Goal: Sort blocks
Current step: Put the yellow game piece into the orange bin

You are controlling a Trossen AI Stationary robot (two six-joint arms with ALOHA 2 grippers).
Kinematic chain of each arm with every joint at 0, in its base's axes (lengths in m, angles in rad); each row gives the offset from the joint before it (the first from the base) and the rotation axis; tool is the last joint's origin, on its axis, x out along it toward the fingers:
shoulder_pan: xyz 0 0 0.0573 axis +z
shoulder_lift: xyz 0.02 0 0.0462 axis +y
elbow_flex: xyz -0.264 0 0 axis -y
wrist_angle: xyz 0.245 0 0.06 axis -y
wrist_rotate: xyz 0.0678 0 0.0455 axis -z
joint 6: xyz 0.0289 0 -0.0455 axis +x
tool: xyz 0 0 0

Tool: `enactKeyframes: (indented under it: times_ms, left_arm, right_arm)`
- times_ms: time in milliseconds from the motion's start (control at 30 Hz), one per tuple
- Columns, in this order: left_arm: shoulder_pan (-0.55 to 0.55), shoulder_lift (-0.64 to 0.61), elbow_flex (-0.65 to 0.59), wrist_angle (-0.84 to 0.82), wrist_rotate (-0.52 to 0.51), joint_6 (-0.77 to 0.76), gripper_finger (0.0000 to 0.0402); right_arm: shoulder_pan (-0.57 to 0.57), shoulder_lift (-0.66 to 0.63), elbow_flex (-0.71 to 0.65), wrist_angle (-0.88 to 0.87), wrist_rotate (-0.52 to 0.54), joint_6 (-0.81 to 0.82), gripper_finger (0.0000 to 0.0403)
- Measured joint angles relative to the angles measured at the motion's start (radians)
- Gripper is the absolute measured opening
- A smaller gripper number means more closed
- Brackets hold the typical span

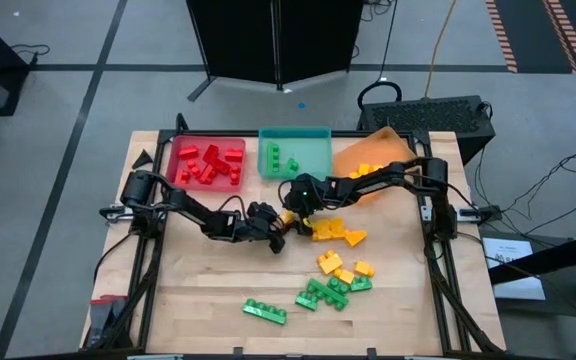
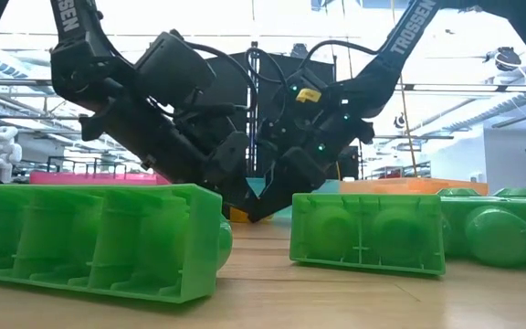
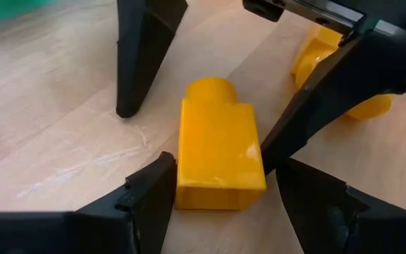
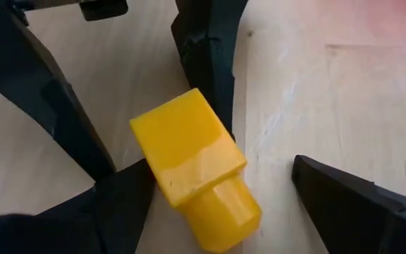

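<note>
Meeting mid-table from above, the left gripper (image 1: 280,238) and right gripper (image 1: 290,205) converge near the yellow blocks (image 1: 336,234). In the left wrist view, left fingers (image 3: 150,197) clamp one yellow block (image 3: 218,148). In the right wrist view, right fingers (image 4: 344,190) straddle it, spread wide.

You can count three trays at the back of the table: one red tray (image 1: 180,154), one teal tray (image 1: 320,153) and one orange tray (image 1: 388,145). About seven red blocks (image 1: 211,165) sit in the red one. You see two green blocks (image 1: 275,157) in the teal one. Around four green blocks (image 1: 320,295) and about six yellow blocks (image 1: 336,262) lie loose on the wood. Two robot arms reach in.
</note>
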Motion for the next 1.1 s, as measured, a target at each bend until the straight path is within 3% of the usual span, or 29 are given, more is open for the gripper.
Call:
enactKeyframes:
  times_ms: [133,333,833,933,1100]
  left_arm:
    - [-0.001,0.000,0.000,-0.003,0.003,0.000,0.0246]
    - [0.001,0.000,0.001,-0.005,0.002,0.003,0.0246]
    - [-0.005,-0.022,0.002,-0.029,0.033,-0.060,0.0246]
    - [-0.010,-0.043,0.003,-0.045,0.073,-0.061,0.0246]
    - [-0.005,-0.046,0.003,-0.045,0.093,-0.060,0.0246]
  right_arm:
    - [0.001,-0.010,0.006,-0.017,0.016,-0.003,0.0271]
    - [0.002,-0.009,0.022,-0.041,-0.004,0.005,0.0118]
    - [-0.024,-0.069,0.020,-0.130,0.000,0.059,0.0113]
    - [-0.058,-0.119,0.018,-0.162,0.131,0.036,0.0113]
    - [-0.118,-0.213,0.020,-0.297,0.169,-0.004,0.0113]
